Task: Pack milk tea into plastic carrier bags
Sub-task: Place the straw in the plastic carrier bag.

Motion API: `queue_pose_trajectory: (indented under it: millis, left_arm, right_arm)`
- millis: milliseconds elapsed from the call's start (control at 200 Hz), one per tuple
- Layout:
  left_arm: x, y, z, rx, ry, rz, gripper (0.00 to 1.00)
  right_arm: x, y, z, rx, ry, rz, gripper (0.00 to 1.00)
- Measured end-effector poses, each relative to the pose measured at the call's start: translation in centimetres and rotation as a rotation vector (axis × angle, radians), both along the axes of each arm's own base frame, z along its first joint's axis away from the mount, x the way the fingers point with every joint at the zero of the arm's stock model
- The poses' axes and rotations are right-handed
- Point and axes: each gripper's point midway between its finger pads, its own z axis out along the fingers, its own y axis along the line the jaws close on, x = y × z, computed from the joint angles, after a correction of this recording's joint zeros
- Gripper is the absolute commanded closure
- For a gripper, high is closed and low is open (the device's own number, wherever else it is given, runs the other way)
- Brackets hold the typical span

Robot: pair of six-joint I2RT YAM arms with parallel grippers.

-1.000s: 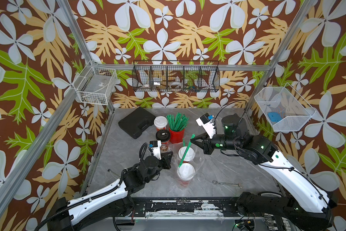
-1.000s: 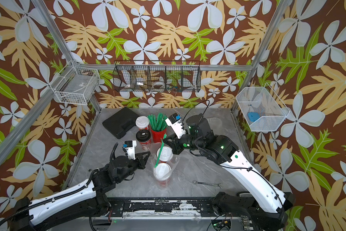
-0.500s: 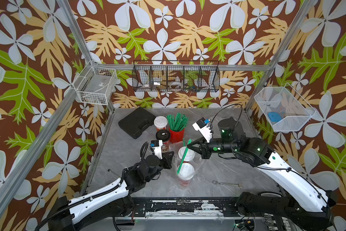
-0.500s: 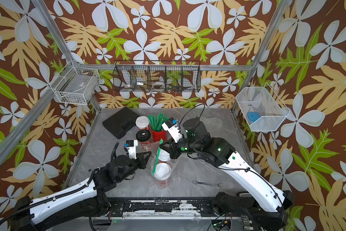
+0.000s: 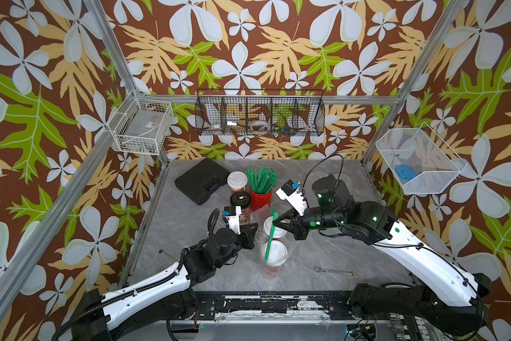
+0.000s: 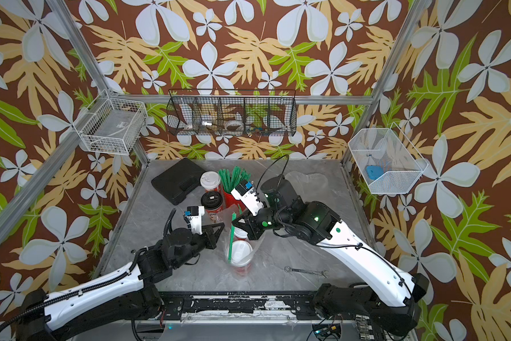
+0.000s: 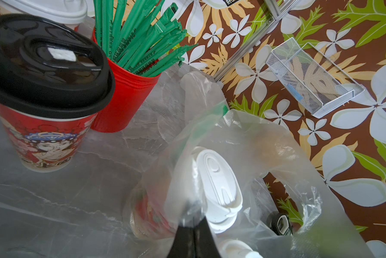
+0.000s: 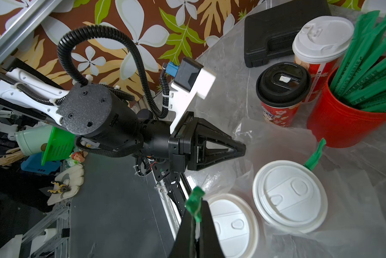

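Two white-lidded red paper cups [image 8: 290, 196] bagged; left jaws pinch the clear plastic bag [image 7: 265, 138], right jaws should slip their gripped green wrapped straw [image 5: 269, 236] alongside.

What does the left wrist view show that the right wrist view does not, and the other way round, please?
Only the left wrist view shows the white wall basket. Only the right wrist view shows the black case, a glove and, clearly, the right gripper shut on a straw. Both show the left gripper shut on the bag, the white-lid cups inside it, the black-lid cup and the red pot.
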Motion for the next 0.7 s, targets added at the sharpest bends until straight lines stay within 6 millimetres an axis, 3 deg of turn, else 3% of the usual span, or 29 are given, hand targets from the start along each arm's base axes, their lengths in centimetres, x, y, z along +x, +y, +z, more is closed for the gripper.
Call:
queue_pose_trajectory:
  millis: [255,696]
  left_arm:
    - [0.0,-0.1,-0.3,0.007,0.008,-0.003,1.0]
    - [0.1,-0.2,-0.5,0.01,0.014,-0.001,1.0]
  right_arm:
    - [-1.6,0.5,-1.0,-0.043,-0.018,0.077,1.0]
    - [-3.5,0.5,-7.4,-0.174,0.028,0.157,0.99]
